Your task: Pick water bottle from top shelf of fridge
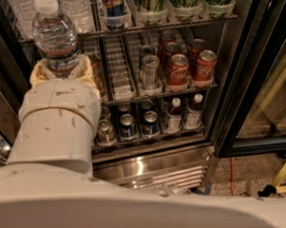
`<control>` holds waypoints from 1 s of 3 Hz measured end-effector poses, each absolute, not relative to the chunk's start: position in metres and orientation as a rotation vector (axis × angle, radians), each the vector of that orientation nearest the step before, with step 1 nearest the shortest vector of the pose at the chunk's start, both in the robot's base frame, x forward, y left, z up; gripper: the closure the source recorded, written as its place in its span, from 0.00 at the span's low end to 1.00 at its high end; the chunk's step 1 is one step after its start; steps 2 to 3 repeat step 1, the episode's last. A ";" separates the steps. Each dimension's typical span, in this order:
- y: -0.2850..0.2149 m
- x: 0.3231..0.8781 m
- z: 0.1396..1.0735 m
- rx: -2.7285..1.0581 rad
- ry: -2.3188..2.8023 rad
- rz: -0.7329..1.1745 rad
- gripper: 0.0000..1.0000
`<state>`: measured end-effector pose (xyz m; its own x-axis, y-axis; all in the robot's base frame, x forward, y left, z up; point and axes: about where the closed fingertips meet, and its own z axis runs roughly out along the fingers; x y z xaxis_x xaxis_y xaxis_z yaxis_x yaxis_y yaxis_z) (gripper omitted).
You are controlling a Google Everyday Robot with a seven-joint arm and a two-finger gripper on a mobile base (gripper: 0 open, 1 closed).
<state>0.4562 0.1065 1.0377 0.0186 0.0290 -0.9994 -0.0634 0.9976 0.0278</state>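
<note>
step: bottle grasped, lifting out, I judge | my jaws, upper left of frame, grip the water bottle [55, 39] near its base, upright before the top shelf [177, 23] | next: back clear of the fridge [150, 164], keeping it upright

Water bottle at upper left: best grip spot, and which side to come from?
Grip the water bottle on its lower body, under the label band, coming from the front through the open side of the fridge. It stands upright, and the round body is wider and steadier than the narrow cap. The hand, at upper left, is shut on it exactly there.
</note>
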 end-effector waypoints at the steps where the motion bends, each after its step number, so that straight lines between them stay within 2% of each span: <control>1: 0.105 0.457 1.037 -0.022 1.551 0.069 1.00; 3: 0.105 0.457 1.037 -0.022 1.551 0.069 1.00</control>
